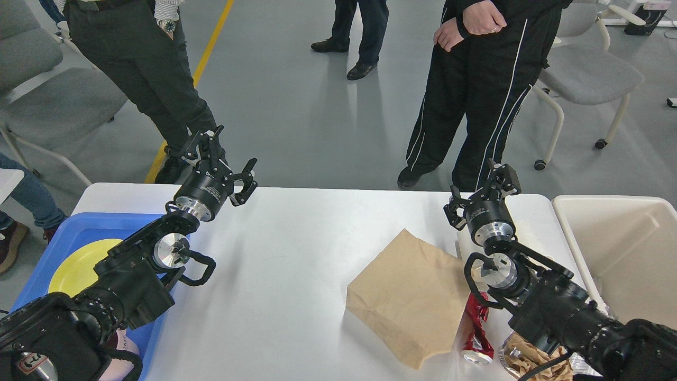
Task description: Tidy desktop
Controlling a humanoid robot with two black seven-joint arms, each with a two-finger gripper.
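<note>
The white desktop fills the lower half of the head view. On its right side lies a flat brown paper bag, with a crushed red can at its right edge and crumpled brown paper beyond that. My left gripper hangs open and empty above the desktop's far left edge. Over the far right, behind the bag, my right gripper is open and holds nothing.
A blue tray at the left holds a yellow plate and a pink item. A beige bin stands at the right. People and chairs stand just beyond the far edge.
</note>
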